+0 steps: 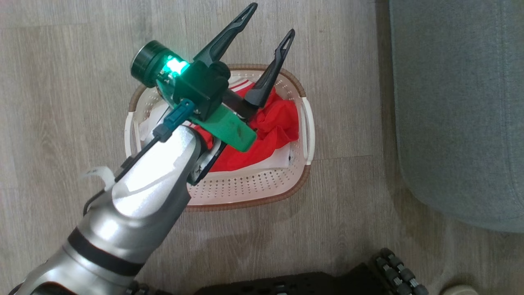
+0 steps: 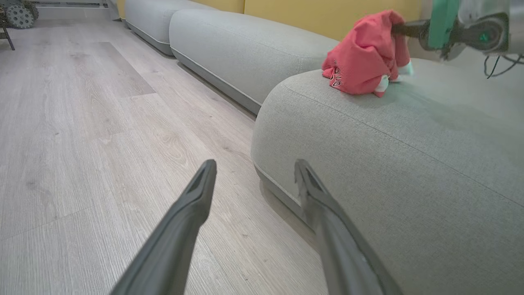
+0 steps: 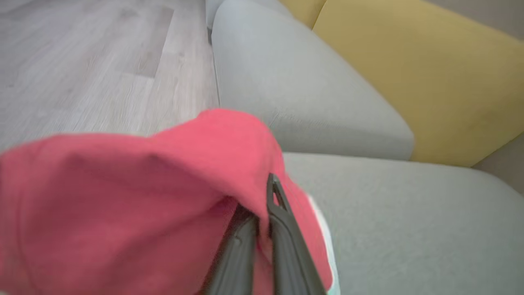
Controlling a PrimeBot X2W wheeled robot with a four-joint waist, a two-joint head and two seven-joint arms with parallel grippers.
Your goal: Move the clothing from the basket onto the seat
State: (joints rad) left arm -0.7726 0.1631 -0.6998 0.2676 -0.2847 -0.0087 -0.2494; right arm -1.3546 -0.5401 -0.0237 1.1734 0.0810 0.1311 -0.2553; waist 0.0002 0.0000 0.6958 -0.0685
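The white perforated basket (image 1: 249,189) stands on the wood floor with red and white clothing (image 1: 278,123) crumpled inside. My left gripper (image 1: 271,19) hovers above the basket, open and empty, fingers pointing past its far rim. In the left wrist view this left gripper (image 2: 254,164) points at the floor beside the grey-green seat (image 2: 389,143). On the seat, my right gripper (image 2: 399,29) is shut on another red garment (image 2: 364,57), whose lower folds touch the cushion. In the right wrist view the right gripper (image 3: 262,205) pinches the red fabric (image 3: 143,196), which hides part of one finger.
The seat (image 1: 458,102) lies right of the basket, a strip of floor between them. More grey cushions (image 2: 245,49) and a yellow backrest (image 3: 430,82) run along the sofa. My dark base and its wheels (image 1: 397,266) sit at the lower edge.
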